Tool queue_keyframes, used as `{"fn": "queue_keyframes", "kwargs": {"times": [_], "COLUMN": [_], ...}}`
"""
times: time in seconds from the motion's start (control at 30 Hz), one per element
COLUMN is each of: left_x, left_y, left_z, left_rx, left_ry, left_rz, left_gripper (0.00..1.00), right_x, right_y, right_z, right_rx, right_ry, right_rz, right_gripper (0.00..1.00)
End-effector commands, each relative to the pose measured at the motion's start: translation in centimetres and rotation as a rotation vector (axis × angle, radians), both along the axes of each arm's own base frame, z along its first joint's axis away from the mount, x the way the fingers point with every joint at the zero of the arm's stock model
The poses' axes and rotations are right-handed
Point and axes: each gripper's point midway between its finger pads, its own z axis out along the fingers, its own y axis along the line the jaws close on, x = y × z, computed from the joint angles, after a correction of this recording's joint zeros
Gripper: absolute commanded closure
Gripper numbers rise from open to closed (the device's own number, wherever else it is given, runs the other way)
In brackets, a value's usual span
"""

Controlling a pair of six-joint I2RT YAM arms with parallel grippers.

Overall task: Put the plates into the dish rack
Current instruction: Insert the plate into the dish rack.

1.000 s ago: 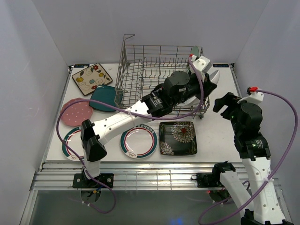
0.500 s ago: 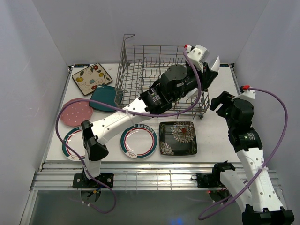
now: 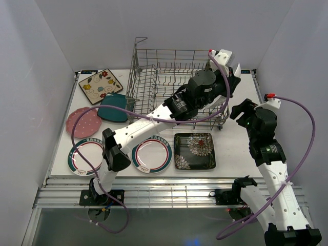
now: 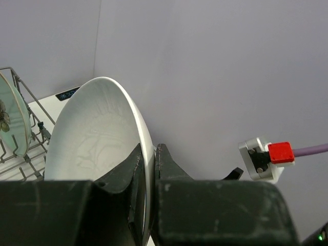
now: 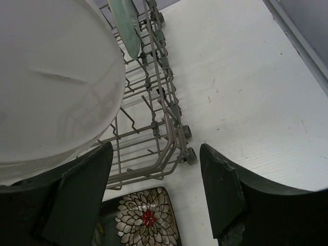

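1. The pink dotted plate (image 3: 82, 122) is round and lies flat near the table's (image 3: 236, 148) left edge, just left of the teal one.
2. A green-rimmed white round plate (image 3: 84, 156) lies flat at the near left. It has a red inner ring and a small mark on its near rim, too small to read.
3. The cream floral square plate (image 3: 100, 85) lies at the far left corner and shows leaves and red and yellow blooms.
4. The teal square plate (image 3: 114, 108) lies flat just beside the rack's left wall.
5. The second green-rimmed round plate (image 3: 151, 155) lies near the front, with the same unreadable rim mark.
6. The dish rack (image 3: 137, 77) is a grey wire basket with upright tines, standing at the far middle.
7. The black floral square plate (image 3: 194, 150) lies flat in front of the rack's right end.
8. The mint round plate (image 5: 125, 23) stands on edge inside the rack's right end.
9. A dark blue sticker (image 4: 67, 94) sits on the table's far edge, its print unreadable.
10. The left gripper (image 4: 148, 159) is clamped on the rim of the plain white plate (image 4: 97, 138), which is held on edge over the rack's right end.
11. The right gripper (image 5: 154, 189) hangs just right of the rack, fingers (image 5: 225, 195) apart and holding nothing.
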Motion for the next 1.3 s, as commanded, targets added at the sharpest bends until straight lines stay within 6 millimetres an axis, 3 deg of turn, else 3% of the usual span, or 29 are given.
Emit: {"fn": "queue_keyframes", "kwargs": {"times": [0.0,0.57,1.27], "left_x": [-1.5,3.1,3.6], "left_y": [4.1,5.0,3.8], "left_z": [13.8,12.7,12.0], "left_rx": [-0.333,-0.413,-0.510], "left_ry": [-0.161,-0.111,-0.039], "left_rz": [0.025,0.285,0.285], "left_gripper": [1.00,1.00,1.00], "right_x": [-0.2,-1.0,-1.2], "right_y": [-0.6,-1.2,-1.3], "right_z": [1.7,0.5,0.0], "right_rx": [0.011,-0.005,-0.010], "right_ry": [-0.064,-0.052,-0.038], "right_rz": [-0.037,-0.058,-0.067], "right_gripper": [0.26,0.26,0.27]}}
